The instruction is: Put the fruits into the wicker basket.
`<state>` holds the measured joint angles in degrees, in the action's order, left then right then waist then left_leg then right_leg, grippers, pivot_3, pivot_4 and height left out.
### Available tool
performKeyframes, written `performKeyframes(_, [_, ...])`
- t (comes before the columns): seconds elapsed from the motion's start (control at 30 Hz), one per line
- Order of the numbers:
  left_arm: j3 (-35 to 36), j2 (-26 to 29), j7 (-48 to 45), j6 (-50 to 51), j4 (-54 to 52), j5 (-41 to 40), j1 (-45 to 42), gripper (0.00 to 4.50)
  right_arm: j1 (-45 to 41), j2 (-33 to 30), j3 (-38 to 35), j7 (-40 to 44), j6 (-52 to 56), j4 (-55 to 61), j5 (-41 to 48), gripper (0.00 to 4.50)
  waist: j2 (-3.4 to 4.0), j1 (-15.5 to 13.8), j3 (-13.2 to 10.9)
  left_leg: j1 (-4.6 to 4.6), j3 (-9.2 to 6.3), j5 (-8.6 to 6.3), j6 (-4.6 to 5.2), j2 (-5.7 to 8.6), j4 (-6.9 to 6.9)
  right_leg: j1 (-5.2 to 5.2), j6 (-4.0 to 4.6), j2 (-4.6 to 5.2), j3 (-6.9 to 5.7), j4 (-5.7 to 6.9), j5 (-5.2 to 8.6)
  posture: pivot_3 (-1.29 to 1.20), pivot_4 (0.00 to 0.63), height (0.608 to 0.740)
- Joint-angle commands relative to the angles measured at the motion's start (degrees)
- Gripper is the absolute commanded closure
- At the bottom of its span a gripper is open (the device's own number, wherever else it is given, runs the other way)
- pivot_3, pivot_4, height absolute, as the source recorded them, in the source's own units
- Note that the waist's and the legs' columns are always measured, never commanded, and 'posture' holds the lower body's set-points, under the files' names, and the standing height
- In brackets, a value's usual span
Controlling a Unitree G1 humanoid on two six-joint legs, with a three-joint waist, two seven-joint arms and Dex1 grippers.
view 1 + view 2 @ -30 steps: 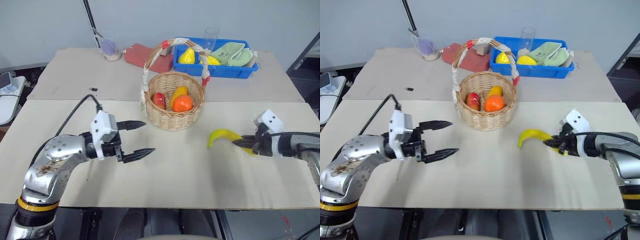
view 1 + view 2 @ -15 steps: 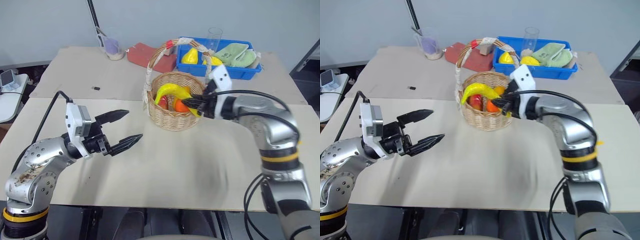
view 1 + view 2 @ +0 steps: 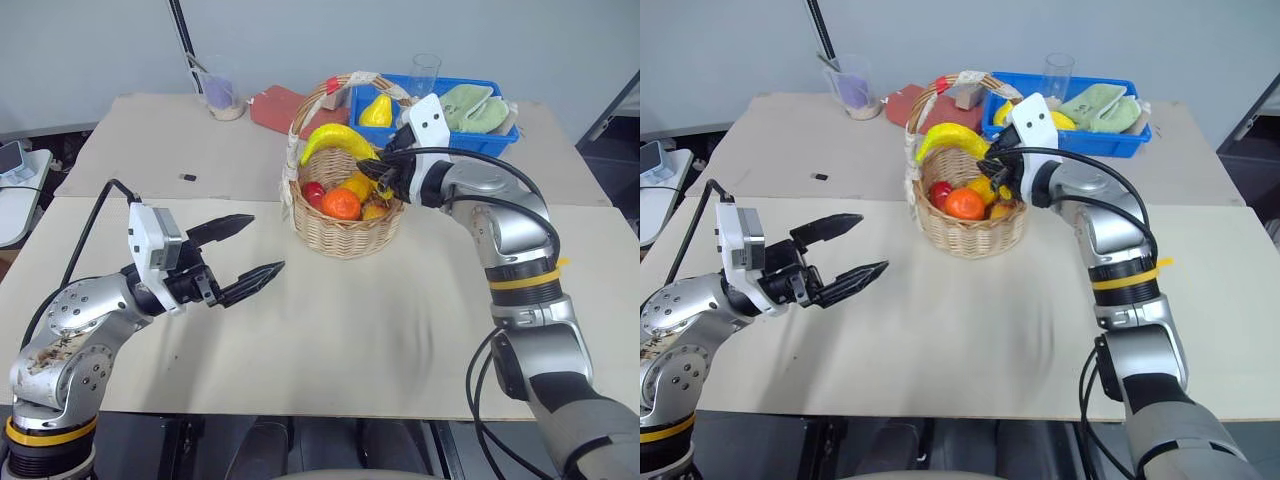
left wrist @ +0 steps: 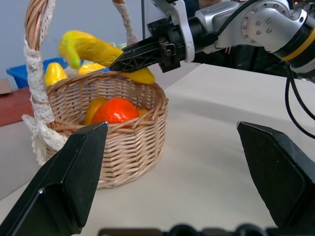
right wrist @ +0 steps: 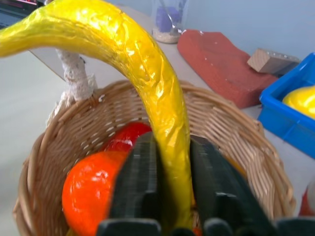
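Nearest the robot, over the front of the bench point(image 3: 330, 340), the left gripper point(image 3: 248, 251) hangs level with its 2 fingers spread wide and nothing between them, well apart from the work. Farther back, the wicker basket point(image 3: 345, 232) stands on the bench and already holds the orange fruit point(image 3: 341, 204) beside a red fruit point(image 3: 313, 190). Directly above its mouth, the right gripper point(image 3: 368, 170) reaches in from the right, its 2 fingers point(image 5: 140, 184) pressed against the sides of the banana point(image 3: 336, 139) near 1 end, so that the rest arches up and leftward toward the cloth-wrapped handle point(image 3: 940, 85). Judged from this pose, the step in hand is the release: it would go best with the banana lowered until it nearly rests on the fruit inside, kept clear of the handle arch and the rim, and the fingers then parted fully before drawing back, lest the long end tip out. Behind the basket sits a blue bin point(image 3: 480, 135).
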<state>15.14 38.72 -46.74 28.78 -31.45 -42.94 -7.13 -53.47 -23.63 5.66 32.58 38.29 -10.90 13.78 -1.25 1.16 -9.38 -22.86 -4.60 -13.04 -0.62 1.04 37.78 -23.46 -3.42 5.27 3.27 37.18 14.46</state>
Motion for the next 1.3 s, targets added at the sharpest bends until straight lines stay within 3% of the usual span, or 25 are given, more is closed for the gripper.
performKeyframes(0.03, [0.5, 0.1, -0.1, -1.0, 0.1, -0.9, -1.7, 0.0, -1.3, 0.3, -1.6, -0.5, -1.6, 1.3, -0.4, 1.87, 0.0, 0.0, 0.0, 0.0, 0.0, 0.0, 0.0, 0.0, 0.0, 0.0, 0.0, 0.0, 0.0, 0.0, 0.0, 0.0, 0.15, 0.711])
performKeyframes(0.17, [0.5, -0.3, 0.5, -0.9, 0.7, -1.0, -2.7, 0.0, 0.4, -0.2, -2.0, 0.9, 0.1, 6.1, 1.2, 0.59, 0.0, 0.1, 0.0, 0.0, 0.0, 0.0, 0.0, -0.01, 0.0, -0.02, 0.0, -0.01, 0.0, 0.01, 0.0, 0.0, 0.15, 0.711])
performKeyframes(0.43, [0.1, -0.1, 1.6, -0.4, 0.7, -0.1, -3.2, 0.0, 12.4, -10.2, -5.7, 9.4, 3.3, 23.6, 6.9, 0.59, 0.0, -0.5, 0.0, -0.08, -0.01, 0.0, 0.0, 0.02, 0.01, -0.02, 0.0, 0.03, 0.0, -0.06, 0.0, 0.0, 0.15, 0.711])
performKeyframes(0.57, [-0.5, 0.0, 1.8, -0.5, 0.3, 0.2, -3.0, 0.0, 17.5, -11.4, -10.5, 5.7, 2.4, 27.0, 7.1, 0.59, 0.0, -0.1, 0.0, -0.04, 0.01, 0.0, 0.0, 0.0, 0.01, 0.0, 0.0, 0.01, 0.0, -0.05, 0.0, 0.0, 0.15, 0.711])
performKeyframes(0.8, [-2.6, 0.0, 1.3, -0.7, 1.1, 0.8, -4.9, 0.0, 11.9, -5.0, -11.1, -2.5, -6.9, 12.8, 1.9, 0.59, 0.0, 1.0, 0.0, 0.01, 0.03, 0.0, 0.0, -0.03, -0.01, 0.0, 0.0, -0.03, 0.01, -0.01, 0.0, 0.0, 0.15, 0.711])
performKeyframes(1.1, [-3.8, -0.6, 1.4, -0.9, 1.7, 1.4, -6.6, 0.0, 1.4, -1.3, -9.9, 1.5, -15.5, -9.3, 0.6, 0.59, 0.0, 1.2, 0.0, -0.05, 0.04, 0.0, 0.0, -0.01, -0.02, -0.02, 0.0, 0.0, 0.02, -0.05, 0.0, 0.0, 0.15, 0.711])
performKeyframes(1.3, [-3.9, -0.9, 2.0, -1.0, 1.0, 1.7, -6.3, 0.0, -0.8, 0.4, -9.6, 2.4, -18.4, -14.7, 0.2, 2.45, 0.0, 1.2, 0.0, -0.03, 0.03, 0.0, 0.0, -0.01, -0.02, -0.02, 0.0, -0.01, 0.01, -0.03, 0.0, 0.0, 0.15, 0.711])
